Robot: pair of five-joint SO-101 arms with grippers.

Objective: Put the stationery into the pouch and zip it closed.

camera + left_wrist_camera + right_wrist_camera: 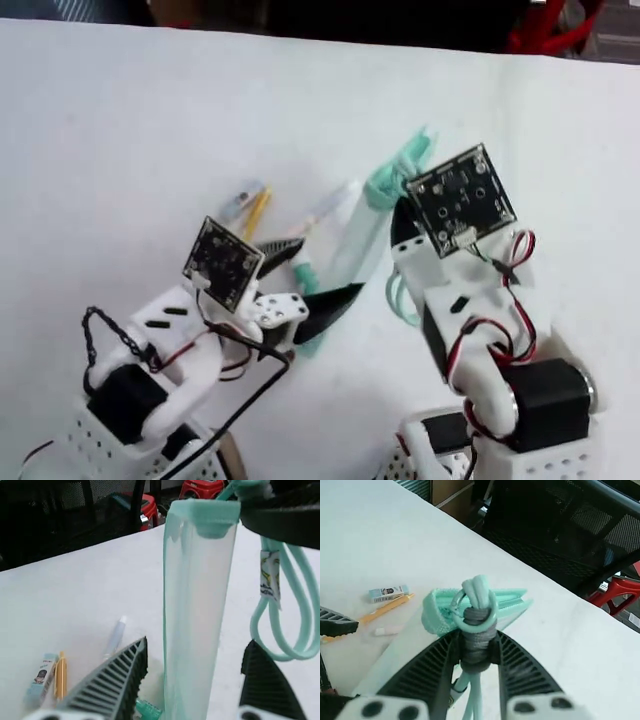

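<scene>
A long clear pouch with mint trim lies slantwise on the white table. My left gripper is open, one finger on each side of the pouch's near part. At the far end my right gripper is shut on the grey zipper pull, which carries a ring and a mint cord. Beside the pouch lie a yellow pencil, a small boxed eraser and a white pen. Something green lies under the left finger.
The white table runs wide and bare to the left and back. Dark chairs and a red object stand beyond the far edge. The right arm's camera board hangs over the pouch's far end.
</scene>
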